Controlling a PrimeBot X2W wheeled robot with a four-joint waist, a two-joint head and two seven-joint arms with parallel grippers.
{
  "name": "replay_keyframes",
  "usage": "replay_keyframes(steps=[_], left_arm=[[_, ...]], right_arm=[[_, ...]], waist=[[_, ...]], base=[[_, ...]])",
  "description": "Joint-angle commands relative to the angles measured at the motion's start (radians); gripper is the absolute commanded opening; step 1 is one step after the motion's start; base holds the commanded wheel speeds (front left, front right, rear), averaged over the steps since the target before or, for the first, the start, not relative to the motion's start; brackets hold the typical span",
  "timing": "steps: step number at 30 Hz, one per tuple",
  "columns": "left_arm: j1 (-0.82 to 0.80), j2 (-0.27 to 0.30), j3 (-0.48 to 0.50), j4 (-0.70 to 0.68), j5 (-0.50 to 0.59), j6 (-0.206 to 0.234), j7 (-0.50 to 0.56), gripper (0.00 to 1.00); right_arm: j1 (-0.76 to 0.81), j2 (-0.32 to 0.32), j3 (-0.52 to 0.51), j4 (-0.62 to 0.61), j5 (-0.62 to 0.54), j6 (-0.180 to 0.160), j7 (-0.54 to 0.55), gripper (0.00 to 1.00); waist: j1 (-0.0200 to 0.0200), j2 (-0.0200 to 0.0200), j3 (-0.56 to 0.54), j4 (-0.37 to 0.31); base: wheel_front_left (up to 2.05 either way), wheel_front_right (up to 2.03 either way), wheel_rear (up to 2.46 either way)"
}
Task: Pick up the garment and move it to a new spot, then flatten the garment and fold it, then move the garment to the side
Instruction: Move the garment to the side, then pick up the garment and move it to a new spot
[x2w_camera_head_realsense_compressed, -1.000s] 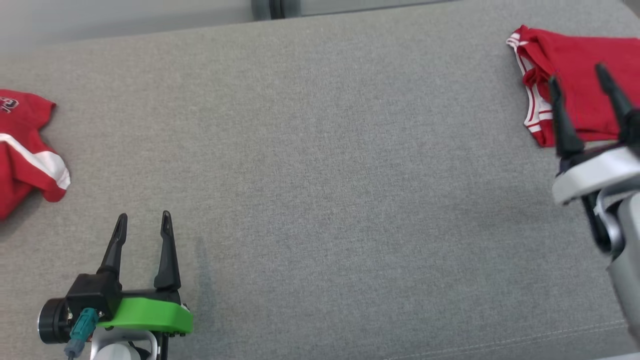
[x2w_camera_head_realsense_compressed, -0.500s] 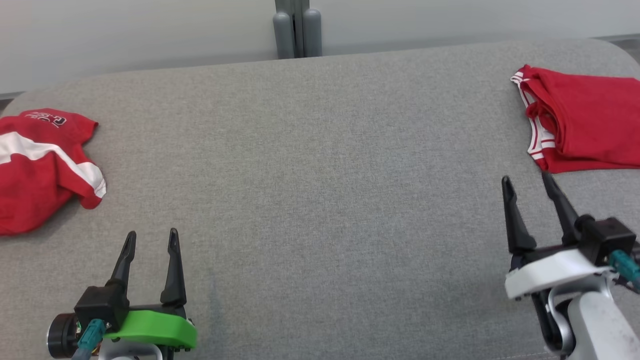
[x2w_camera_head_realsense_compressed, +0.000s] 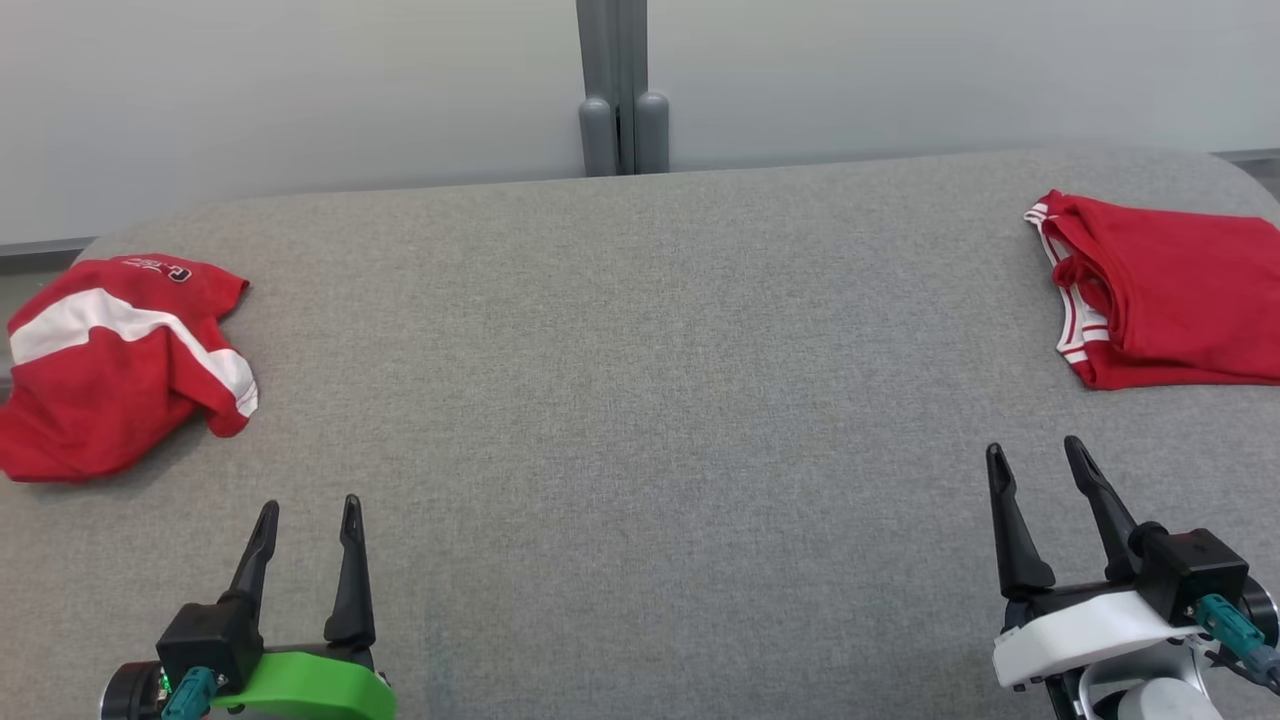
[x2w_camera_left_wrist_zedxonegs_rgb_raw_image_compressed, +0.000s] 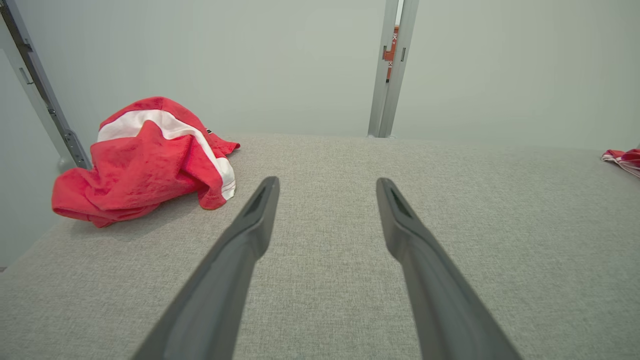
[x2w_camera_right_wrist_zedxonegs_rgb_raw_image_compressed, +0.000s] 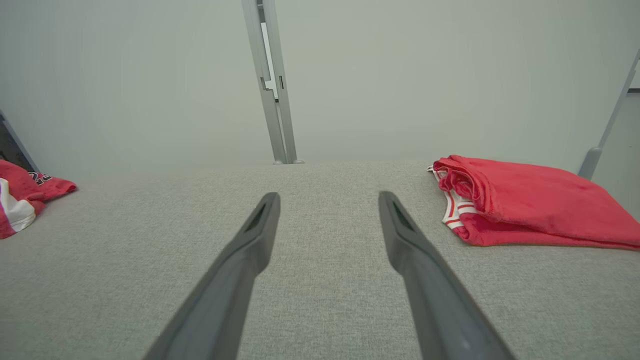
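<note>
Far right: garment (x2w_camera_head_realsense_compressed: 1180, 290) folded, perhaps jersey.

A grey upholstered surface (x2w_camera_head_realsense_compressed: 640, 400) meets a pale wall (x2w_camera_head_realsense_compressed: 300, 90) and grey post (x2w_camera_head_realsense_compressed: 598, 60).

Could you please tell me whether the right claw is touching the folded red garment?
Apart. The head view shows a strip of bare grey surface between the open right claw and the folded red garment, which lies beyond it.

The place looked like a lab or test booth rather than a home: a broad grey fabric-covered table (x2w_camera_head_realsense_compressed: 640, 400) stood against plain pale partition panels (x2w_camera_head_realsense_compressed: 300, 90) held by grey metal frame posts (x2w_camera_head_realsense_compressed: 612, 80).
</note>
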Motion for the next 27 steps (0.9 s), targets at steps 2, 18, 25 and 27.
replay_keyframes(steps=[2,18,25,27], left_arm=[[0.013,0.001,0.001,-0.001,0.012,-0.003,0.0,1.0],[0.03,0.001,0.012,-0.001,0.016,-0.008,0.0,1.0],[0.024,0.001,0.013,0.002,0.013,-0.009,0.0,1.0],[0.023,0.001,0.013,0.003,0.012,-0.009,0.0,1.0]], right_arm=[[0.016,0.004,-0.004,-0.007,-0.004,-0.001,-0.002,1.0],[0.025,0.014,0.006,-0.001,-0.001,-0.001,-0.002,1.0],[0.026,0.015,0.008,0.002,0.0,-0.001,-0.002,1.0],[0.026,0.014,0.009,0.003,0.0,-0.001,-0.003,1.0]], waist=[[0.0001,0.0,-0.01,0.005],[0.0001,0.0,-0.027,-0.009],[0.0001,0.0,-0.03,-0.011],[0.0001,0.0,-0.031,-0.01]], base=[[0.0,0.0,0.0],[0.0,0.0,0.0],[0.0,0.0,0.0],[0.0,0.0,0.0]])
